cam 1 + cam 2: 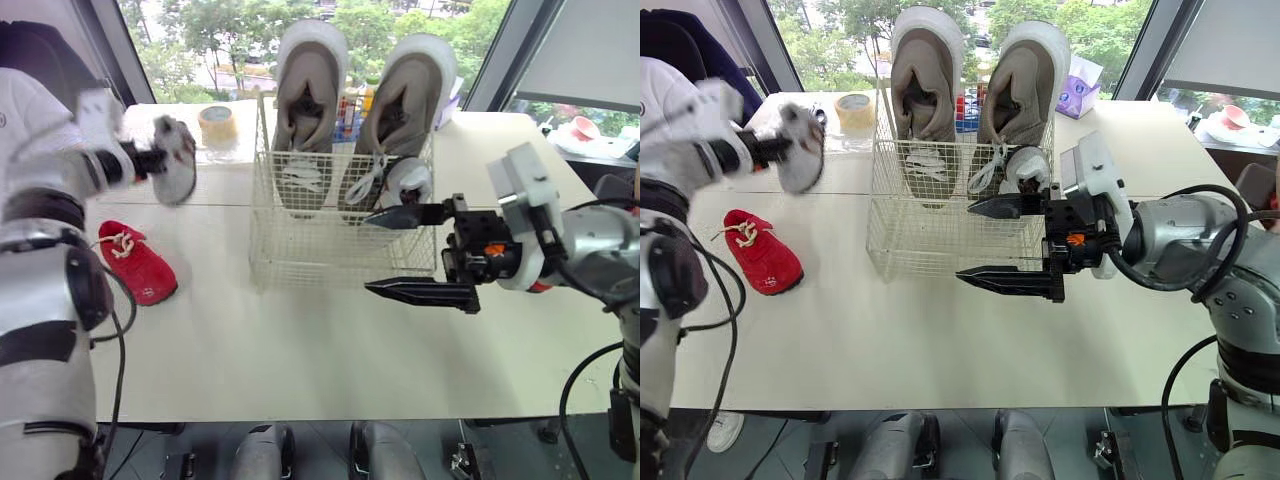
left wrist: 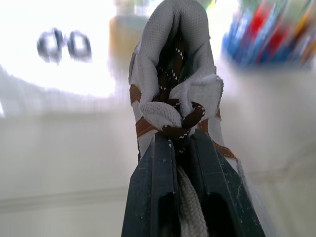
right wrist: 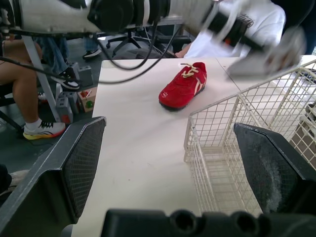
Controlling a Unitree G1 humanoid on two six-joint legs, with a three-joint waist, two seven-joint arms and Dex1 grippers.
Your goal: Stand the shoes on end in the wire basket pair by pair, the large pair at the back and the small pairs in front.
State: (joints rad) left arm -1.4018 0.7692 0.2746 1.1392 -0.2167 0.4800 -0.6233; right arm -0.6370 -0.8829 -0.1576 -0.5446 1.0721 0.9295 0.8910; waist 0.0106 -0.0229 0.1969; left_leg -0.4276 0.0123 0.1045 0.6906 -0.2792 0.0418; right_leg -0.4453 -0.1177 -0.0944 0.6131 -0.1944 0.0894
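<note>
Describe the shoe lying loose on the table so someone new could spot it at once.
On the white table, look to the robot's left of the wire basket that holds two large taupe shoes on end. A small red shoe lies on its sole, apart from the basket. It is the only red one in full view, with cream laces; the grey-white shoe nearby is held in the left gripper.

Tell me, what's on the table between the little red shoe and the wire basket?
Nothing: the left eye view shows bare cream tabletop between the small red lace-up shoe and the white wire basket.
</note>
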